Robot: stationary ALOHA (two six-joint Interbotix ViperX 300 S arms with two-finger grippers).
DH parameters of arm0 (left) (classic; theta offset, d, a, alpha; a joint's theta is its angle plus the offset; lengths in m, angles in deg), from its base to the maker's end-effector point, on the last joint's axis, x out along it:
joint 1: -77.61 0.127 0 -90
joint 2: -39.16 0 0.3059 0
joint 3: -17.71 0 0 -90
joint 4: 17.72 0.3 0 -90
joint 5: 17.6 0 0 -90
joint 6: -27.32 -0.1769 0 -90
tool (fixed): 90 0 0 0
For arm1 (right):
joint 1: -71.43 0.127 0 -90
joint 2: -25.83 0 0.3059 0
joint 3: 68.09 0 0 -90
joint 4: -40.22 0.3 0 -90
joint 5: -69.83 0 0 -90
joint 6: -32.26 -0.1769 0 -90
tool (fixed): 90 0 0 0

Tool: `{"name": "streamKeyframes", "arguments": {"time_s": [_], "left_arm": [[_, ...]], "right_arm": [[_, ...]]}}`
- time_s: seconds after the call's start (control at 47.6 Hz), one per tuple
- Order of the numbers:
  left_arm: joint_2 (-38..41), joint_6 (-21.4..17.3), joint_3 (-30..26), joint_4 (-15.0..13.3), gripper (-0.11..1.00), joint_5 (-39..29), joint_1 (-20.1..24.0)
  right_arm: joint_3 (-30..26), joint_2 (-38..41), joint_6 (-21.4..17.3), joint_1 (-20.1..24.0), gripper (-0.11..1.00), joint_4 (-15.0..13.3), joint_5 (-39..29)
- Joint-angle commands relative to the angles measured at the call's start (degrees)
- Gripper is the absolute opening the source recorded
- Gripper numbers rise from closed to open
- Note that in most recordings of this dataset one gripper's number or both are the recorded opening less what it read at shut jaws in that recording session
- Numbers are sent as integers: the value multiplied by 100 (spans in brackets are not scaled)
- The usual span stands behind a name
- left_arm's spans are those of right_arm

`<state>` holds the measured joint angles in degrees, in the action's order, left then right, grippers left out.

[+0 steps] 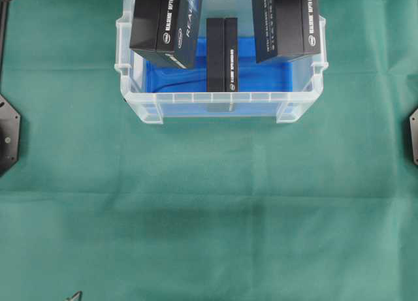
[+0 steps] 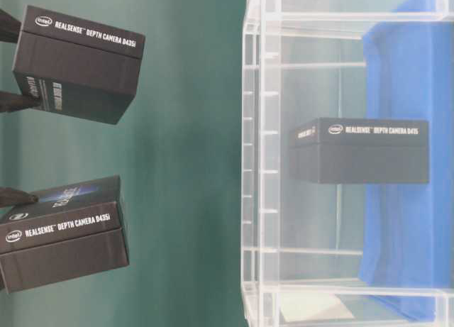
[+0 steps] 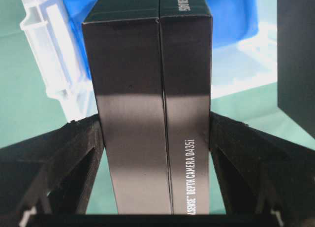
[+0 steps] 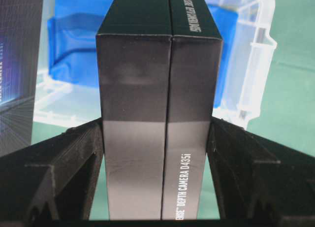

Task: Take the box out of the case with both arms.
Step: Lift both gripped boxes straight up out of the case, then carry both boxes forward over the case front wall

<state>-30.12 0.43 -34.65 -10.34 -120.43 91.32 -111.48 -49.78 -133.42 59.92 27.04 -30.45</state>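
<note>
Two boxes lifted, one left in the case

The case (image 1: 222,105) is a clear plastic bin with a rimmed edge, and a blue sheet (image 1: 261,69) is laid across its bottom. One black box (image 1: 222,55), printed with white RealSense lettering, is left standing on edge in the middle of the case. A second matching box (image 3: 147,113) is clamped between the fingers of the left gripper (image 3: 156,138) and is held above the left end of the case. A third one (image 4: 157,123) is pinched the same way by the right gripper (image 4: 156,138), above the right end of the case. Green cloth (image 1: 209,216) is spread under the case.
</note>
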Motion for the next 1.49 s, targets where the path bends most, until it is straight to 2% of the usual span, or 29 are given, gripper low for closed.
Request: {"name": "streamKeyframes", "arguments": {"time_s": [0.0,1.093,1.472], "left_arm": [[-132,9,-123,35,64,26,-26],[-185,-35,18,79,64,88,-18],[-378,-9,422,70,64,132,-53]], "right_arm": [[-141,-88,18,18,65,-35,26],[-141,-79,18,44,65,-35,44],[-141,-70,-62,185,65,-35,18]]}}
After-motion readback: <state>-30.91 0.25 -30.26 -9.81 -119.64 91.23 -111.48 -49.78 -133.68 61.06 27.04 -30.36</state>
